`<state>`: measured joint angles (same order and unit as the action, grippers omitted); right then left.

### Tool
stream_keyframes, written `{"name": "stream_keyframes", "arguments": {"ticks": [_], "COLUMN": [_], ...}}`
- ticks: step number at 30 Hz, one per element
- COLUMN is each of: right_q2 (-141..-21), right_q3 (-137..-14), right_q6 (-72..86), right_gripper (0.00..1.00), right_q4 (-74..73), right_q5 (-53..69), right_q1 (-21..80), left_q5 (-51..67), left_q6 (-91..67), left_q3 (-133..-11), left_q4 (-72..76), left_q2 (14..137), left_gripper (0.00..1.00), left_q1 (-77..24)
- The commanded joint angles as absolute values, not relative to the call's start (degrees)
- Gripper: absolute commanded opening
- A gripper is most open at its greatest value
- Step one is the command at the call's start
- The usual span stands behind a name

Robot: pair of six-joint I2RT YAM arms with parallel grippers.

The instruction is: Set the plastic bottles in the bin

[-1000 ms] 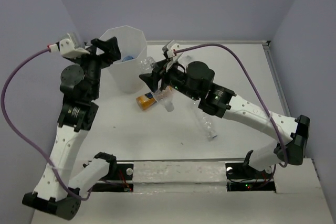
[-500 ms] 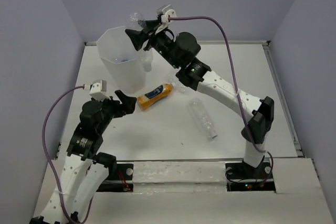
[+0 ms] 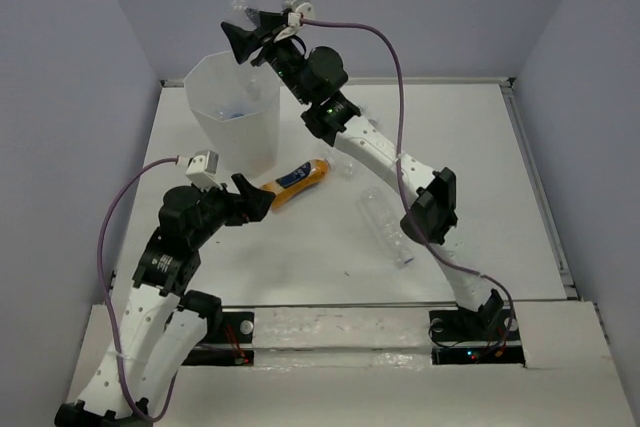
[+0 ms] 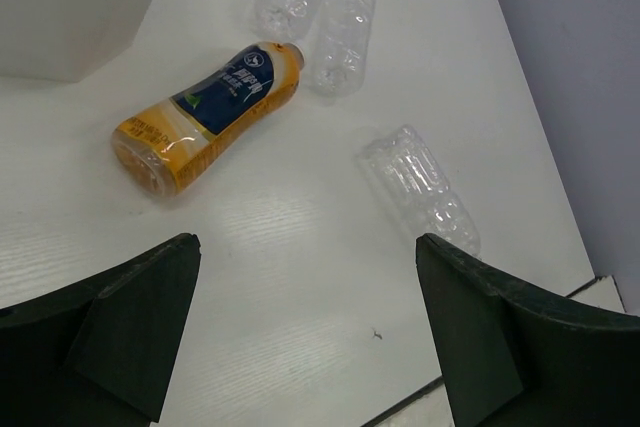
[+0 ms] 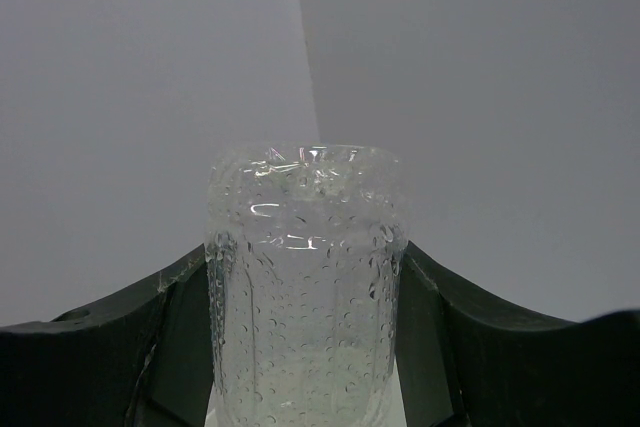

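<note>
Moved a little toward the orange bottle since earlier, the left gripper is seen left of centre, fingers spread. Above the bin, upper left, a clear bottle is clamped by the right gripper. It is droplet-beaded and judged light, crushable and slick, best gripped mid-body. Other bottles are left lying at centre.

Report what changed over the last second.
The right gripper carried an already held clear bottle higher, up to the far rim of the bin, shut on it. The left gripper pulled back from the bin toward the orange bottle, open and empty. Bin, orange bottle and the lone clear bottle stayed put.
</note>
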<state>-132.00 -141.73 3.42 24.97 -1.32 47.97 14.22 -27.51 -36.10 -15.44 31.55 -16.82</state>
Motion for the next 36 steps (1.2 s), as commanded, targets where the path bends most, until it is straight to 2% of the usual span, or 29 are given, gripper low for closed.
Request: {"name": "stream_keyframes", "arguments": {"ticks": [1, 2, 4, 5, 11, 15, 18, 23, 24, 27, 28, 36], "right_q2": [-136.22, -137.1, -137.63, -137.64, -130.63, -124.03, -114.55, -93.66, -93.6, -80.38, -78.07, -60.48], "right_q3": [-146.51, -145.82, -144.5, -144.32, -136.79, -127.03, -118.07, -88.82, -84.51, -68.68, -62.12, -40.46], "right_q6": [3.96, 3.87, 4.22, 4.65, 5.1, 3.96, 4.48, 9.56, 10.62, 14.93, 16.86, 22.76], "right_gripper": [0.37, 0.49, 0.62, 0.72, 0.85, 0.85, 0.82, 0.68, 0.68, 0.61, 0.61, 0.61], "right_q4": [28.92, 28.65, 27.17, 26.2, 23.38, 23.2, 23.29, 23.29, 23.2, 22.06, 21.19, 15.56], "right_q5": [1.32, 1.41, 1.58, 2.54, 5.97, 5.8, 4.31, 1.33, 0.97, 0.27, -1.74, -6.06], "right_q1": [47.55, 47.55, 47.55, 47.55, 46.93, 46.93, 46.41, 44.56, 43.69, 42.19, 41.4, 40.25], "left_q5": [18.37, 18.46, 18.63, 18.89, 18.11, 17.41, 13.98, 7.67, 7.65, 4.49, 4.31, -2.89], "left_q6": [-26.46, -26.46, -26.46, -26.54, -26.19, -24.53, -22.25, -17.15, -16.44, -13.28, -11.36, -1.86], "left_q3": [-36.04, -36.04, -35.95, -36.21, -38.75, -40.07, -42.36, -45.79, -46.4, -50.43, -51.23, -60.71], "left_q4": [-12.48, -11.96, -11.17, -10.9, -8.88, -8.0, -8.09, -8.96, -9.14, -11.15, -11.42, -9.58], "left_q2": [33.75, 34.19, 34.45, 34.8, 38.05, 40.34, 42.61, 47.71, 48.94, 56.39, 58.17, 76.87], "left_gripper": [0.99, 0.99, 0.99, 0.99, 0.99, 0.99, 0.99, 0.98, 0.98, 0.95, 0.95, 0.93], "left_q1": [-16.87, -16.87, -16.79, -16.79, -16.87, -16.96, -17.4, -19.33, -19.94, -23.89, -24.95, -36.47]}}
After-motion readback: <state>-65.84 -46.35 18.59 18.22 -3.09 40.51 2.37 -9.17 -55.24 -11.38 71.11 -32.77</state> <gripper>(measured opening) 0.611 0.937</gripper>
